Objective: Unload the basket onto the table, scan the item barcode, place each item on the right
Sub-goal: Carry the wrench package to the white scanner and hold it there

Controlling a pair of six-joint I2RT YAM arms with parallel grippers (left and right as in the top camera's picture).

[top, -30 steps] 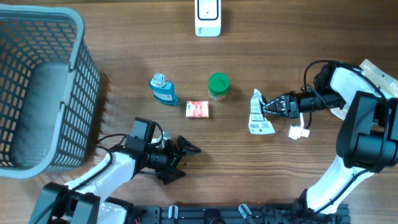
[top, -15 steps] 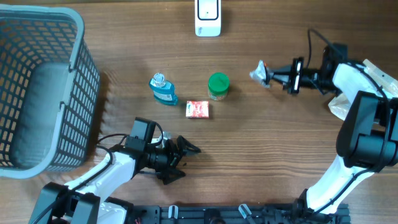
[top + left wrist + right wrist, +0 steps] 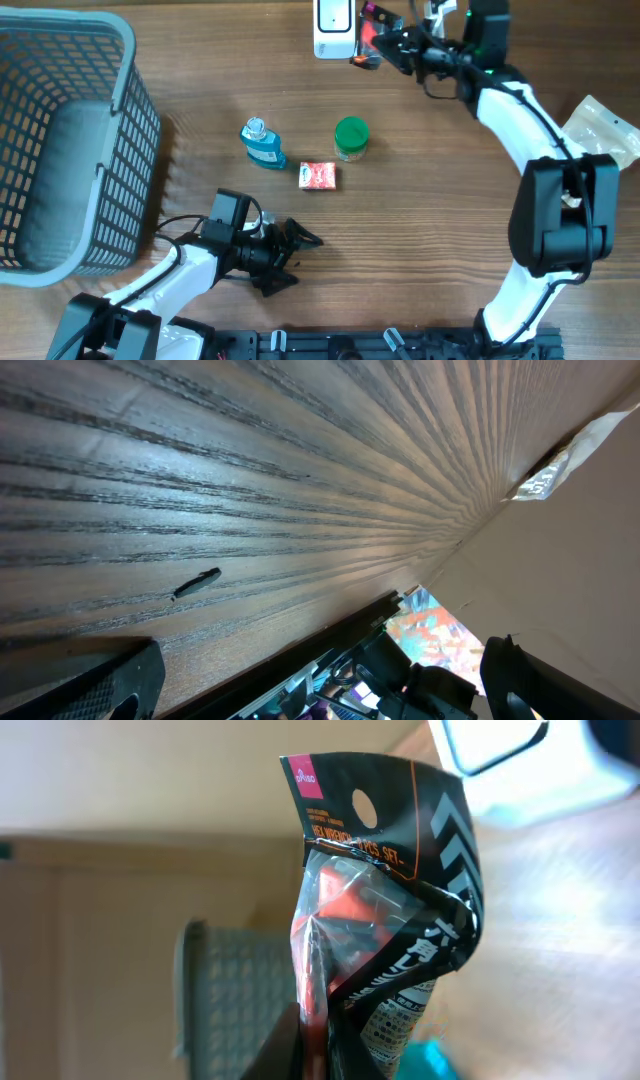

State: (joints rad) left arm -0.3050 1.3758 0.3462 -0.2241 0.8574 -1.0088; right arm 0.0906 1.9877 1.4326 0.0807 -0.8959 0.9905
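The right gripper [image 3: 388, 42] is clenched on the lower end of a black-and-orange hang-tab packet [image 3: 368, 33]. In the wrist view the packet stands lengthwise away from the fingers, its punched tab farthest out. Just past the packet's outer end, at the table's far edge, sits the white barcode scanner [image 3: 334, 26]; the packet is right beside it, and its long axis runs roughly alongside it. Which face carries the barcode I cannot tell, so the coming move likely turns on rolling the wrist. The left gripper [image 3: 292, 250], spread wide and empty, lies well apart near the front edge, so the right arm is far nearer.
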